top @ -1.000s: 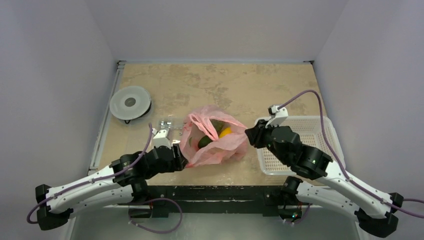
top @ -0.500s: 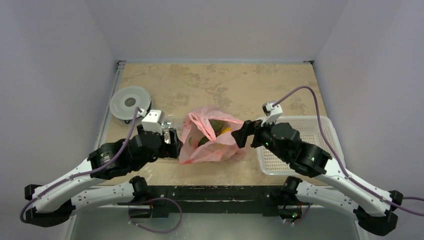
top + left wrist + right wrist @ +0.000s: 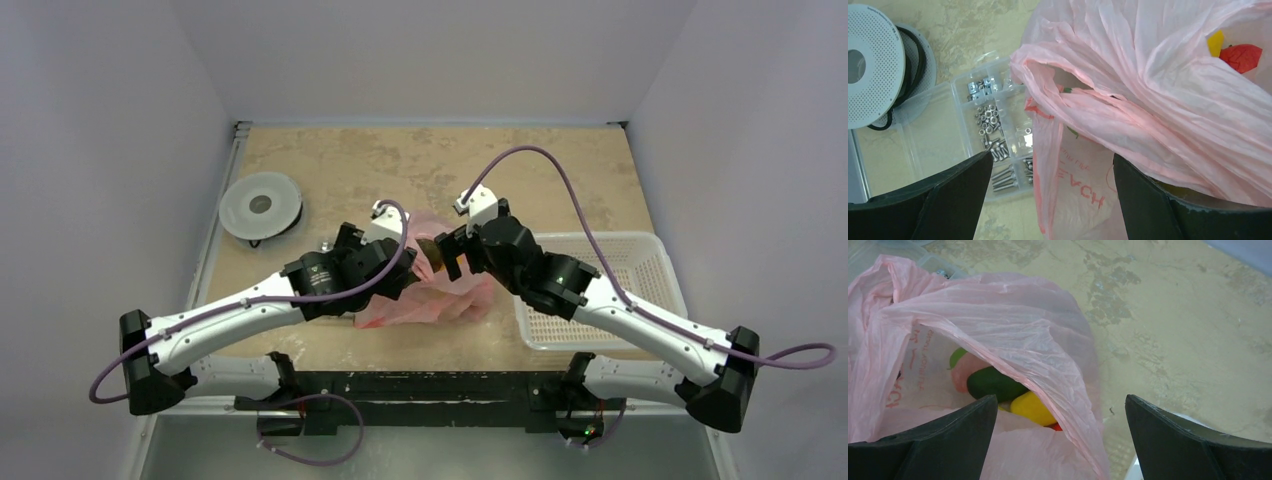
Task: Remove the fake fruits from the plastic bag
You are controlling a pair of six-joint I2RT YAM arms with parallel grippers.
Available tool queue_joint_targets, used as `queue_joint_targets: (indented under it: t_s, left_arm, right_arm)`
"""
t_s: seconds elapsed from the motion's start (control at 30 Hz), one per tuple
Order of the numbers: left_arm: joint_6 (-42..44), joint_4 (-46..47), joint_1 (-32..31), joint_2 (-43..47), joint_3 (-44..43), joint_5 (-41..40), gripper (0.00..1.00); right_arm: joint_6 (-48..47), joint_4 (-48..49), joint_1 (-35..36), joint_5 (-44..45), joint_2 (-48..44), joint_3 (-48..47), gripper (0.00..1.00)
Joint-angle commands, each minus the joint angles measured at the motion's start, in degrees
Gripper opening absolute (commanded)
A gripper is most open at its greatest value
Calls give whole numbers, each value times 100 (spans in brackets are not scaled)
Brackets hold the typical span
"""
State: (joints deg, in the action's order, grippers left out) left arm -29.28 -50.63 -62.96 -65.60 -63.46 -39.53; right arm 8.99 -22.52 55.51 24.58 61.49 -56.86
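Note:
The pink plastic bag (image 3: 425, 300) lies crumpled at the middle of the table, its mouth open toward the right arm. In the right wrist view its rim (image 3: 1013, 347) arches over the fake fruits: a dark green oval (image 3: 993, 382), a yellow one (image 3: 1033, 408) and a sliver of red (image 3: 1056, 427). My right gripper (image 3: 1062, 398) hovers open just above that mouth, holding nothing. My left gripper (image 3: 1053, 156) is open over the bag's left side (image 3: 1128, 90), with a fold and red lettering between the fingers, which stand apart from it. In the top view the grippers (image 3: 400, 278) (image 3: 447, 254) face each other over the bag.
A clear box of screws and nuts (image 3: 993, 135) sits just left of the bag. A white spool (image 3: 260, 205) lies further left, near the table's edge. A white perforated basket (image 3: 600, 290) stands right of the bag, under the right arm.
The left arm has lifted, and both arms have swung in from the bag's two sides to above it. Both grippers have opened wide. The bag has kept about the same shape.

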Motion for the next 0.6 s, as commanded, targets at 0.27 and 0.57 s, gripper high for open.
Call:
queue_joint_targets:
  t_s: [0.27,0.57]
  left_arm:
    - [-423,1682,1022,-129,462,354,68]
    - [-220,2180,2443,-370,608,2429,11]
  right_arm:
    - [-486,2573,-46,785,790,379,93]
    - [-96,2393,-361,-169,1107,-244,21]
